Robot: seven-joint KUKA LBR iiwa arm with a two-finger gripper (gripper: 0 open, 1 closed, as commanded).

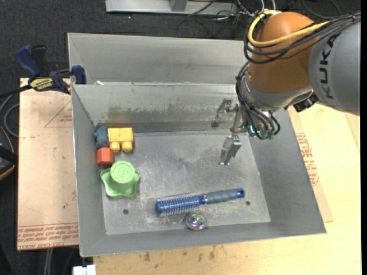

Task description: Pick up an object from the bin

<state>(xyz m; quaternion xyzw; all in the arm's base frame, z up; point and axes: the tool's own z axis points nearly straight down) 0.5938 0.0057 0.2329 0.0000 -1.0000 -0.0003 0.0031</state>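
**Open gripper held over bare bin floor, with nothing grasped**

Nearest the front wall of the grey metal bin (166,105), a small glossy ball with a mottled, iridescent surface (195,222) is seen lying just beside the bristle end of a blue plastic hairbrush (199,201). The brush is laid almost parallel to the front wall, with its ribbed, bristled head to the left and its smooth round handle pointing right.

Further back on the left, a light green plastic cup with a scalloped, flower-like base (120,179) is found. Behind it a small red block (104,156) is placed, and behind that a yellow plastic block with two rounded knobs (121,138), with a dull blue piece (101,134) pressed against its left side near the rear corner.

On the right, in the rear half of the bin, the gripper (225,139) is held above the scuffed, bare metal floor. Its two thin metal fingers (231,149) are spread well apart and nothing is held between them. No object lies under it; the brush handle is the nearest thing, and it is kept well apart, toward the front. The wrist above is wrapped in a smooth orange cover (281,50) looped with cables.
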